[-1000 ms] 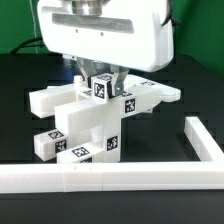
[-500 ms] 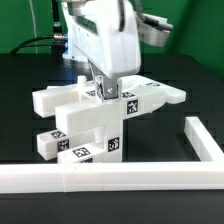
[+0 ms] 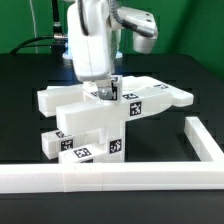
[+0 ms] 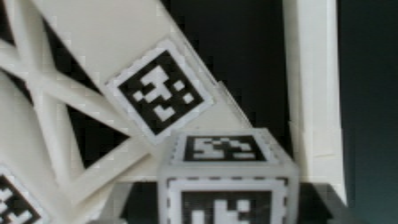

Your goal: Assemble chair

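Chair [image 3: 92, 122]: glossy white blocky pieces already joined into one cluster, with small black-and-white square tags on several faces; a flat slab lies across the top and stepped blocks sit below it
Chair position: on the table behind the L-shaped rail [image 3: 110, 178], inside its corner, apart from both arms of the rail
Tagged bar [image 3: 104, 95]: short square-ended piece standing out of the chair's top, tags on its end and side; the wrist view shows this end close up, with the braced panel [image 4: 125, 35] beside it
Gripper [image 3: 105, 88]: pointing down, fingers closed against the tagged bar from both sides
Change since earlier frames: the wrist has turned, so the broad white housing that faced the camera now shows its narrow side; the top slab has swung slightly toward the rail's short arm; the grip on the bar is unchanged
Surface: matte black table [image 3: 25, 150], bare between the rail and the chair
Room: green backdrop behind, dark cables beyond the far side of the rail's enclosure
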Motion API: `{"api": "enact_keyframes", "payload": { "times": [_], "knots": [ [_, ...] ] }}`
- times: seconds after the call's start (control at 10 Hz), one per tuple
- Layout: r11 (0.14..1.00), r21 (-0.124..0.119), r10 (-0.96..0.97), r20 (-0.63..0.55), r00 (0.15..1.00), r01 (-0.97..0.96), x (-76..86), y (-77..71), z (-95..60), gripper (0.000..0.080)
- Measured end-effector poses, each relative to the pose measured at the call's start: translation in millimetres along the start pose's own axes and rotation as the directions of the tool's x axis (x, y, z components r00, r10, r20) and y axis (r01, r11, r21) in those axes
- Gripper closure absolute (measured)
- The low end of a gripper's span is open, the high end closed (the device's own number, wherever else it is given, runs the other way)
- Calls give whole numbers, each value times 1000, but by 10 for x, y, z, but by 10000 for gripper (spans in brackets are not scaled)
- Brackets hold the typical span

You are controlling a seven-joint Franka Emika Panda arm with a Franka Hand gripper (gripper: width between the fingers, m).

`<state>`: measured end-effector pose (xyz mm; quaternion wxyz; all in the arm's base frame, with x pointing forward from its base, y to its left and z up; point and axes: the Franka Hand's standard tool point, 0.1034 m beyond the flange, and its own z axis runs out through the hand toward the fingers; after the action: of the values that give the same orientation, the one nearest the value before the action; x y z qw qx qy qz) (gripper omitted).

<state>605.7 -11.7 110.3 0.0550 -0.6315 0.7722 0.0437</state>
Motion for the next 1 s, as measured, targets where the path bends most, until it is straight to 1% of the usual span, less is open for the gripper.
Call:
{"api": "enact_keyframes", "payload": {
  "times": [0.1, 0.2, 0.3, 0.4, 0.5, 0.7, 0.9, 1.0],
  "knots": [
    [1000, -1, 0, 0, 1000, 0, 1, 2, 5, 514],
    [1000, -1, -8, -1, 1000, 8, 2, 3, 8, 332],
    [999, -2, -46, -1, 999, 46, 4, 5, 8, 209],
    [995, -43, -95, 10, 995, 95, 2, 42, 5, 209],
    [984, -44, -174, 10, 985, 174, 9, 3, -15, 160],
    [934, -40, -354, 13, 935, 354, 8, -8, -20, 151],
    [886, -39, -462, 18, 887, 463, 10, -9, -20, 151],
    [842, -37, -538, 21, 842, 539, 12, -9, -21, 151]
  ]
}}
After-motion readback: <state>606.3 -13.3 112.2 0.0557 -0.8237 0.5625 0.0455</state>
